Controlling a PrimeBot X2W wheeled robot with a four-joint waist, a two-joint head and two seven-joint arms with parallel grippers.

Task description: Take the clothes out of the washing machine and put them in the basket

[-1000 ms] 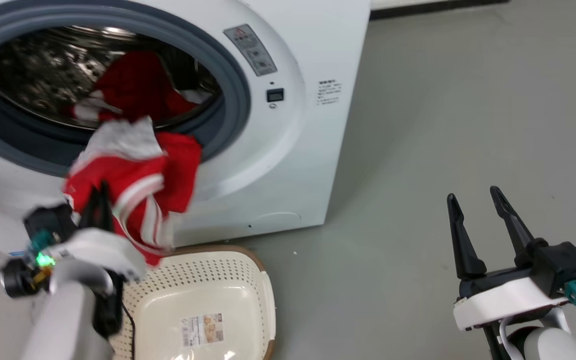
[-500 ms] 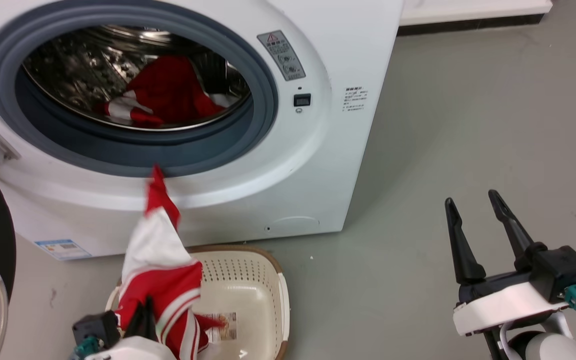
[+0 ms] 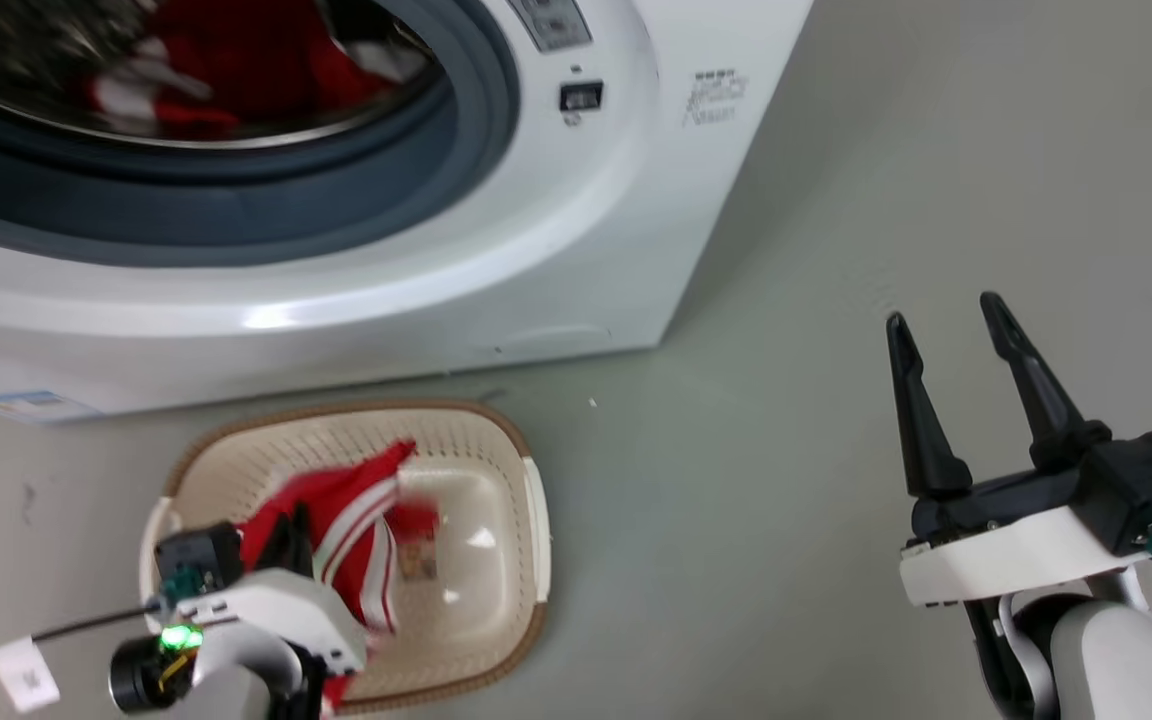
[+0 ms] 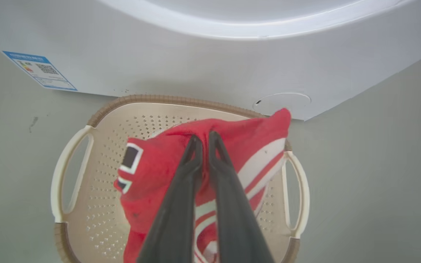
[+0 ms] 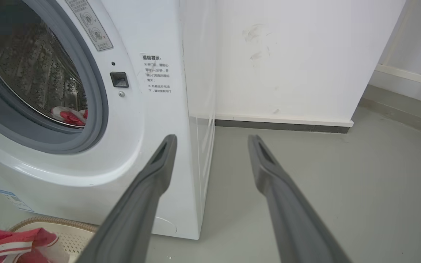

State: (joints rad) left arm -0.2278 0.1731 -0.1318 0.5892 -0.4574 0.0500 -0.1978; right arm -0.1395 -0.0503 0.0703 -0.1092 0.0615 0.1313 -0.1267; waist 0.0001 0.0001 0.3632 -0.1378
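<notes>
The clothes (image 4: 159,168) now down in the basket (image 4: 159,98), left gripper (image 4: 202,137) tight on them, right gripper (image 3: 943,310) wide; washing machine (image 3: 536,230) sticker (image 4: 40,70) illegible.

a white wall (image 5: 287,54) stands at the back, with faint grey scuff marks (image 5: 256,33) high on it. a dark skirting strip (image 5: 283,126) runs along the wall's foot. the grey floor (image 5: 323,175) spreads out from the wall's foot. right of the wall stands a pale panelled surface (image 5: 415,47). a small dark stain (image 4: 33,122) marks the floor; how far from the wall cannot be told.
</notes>
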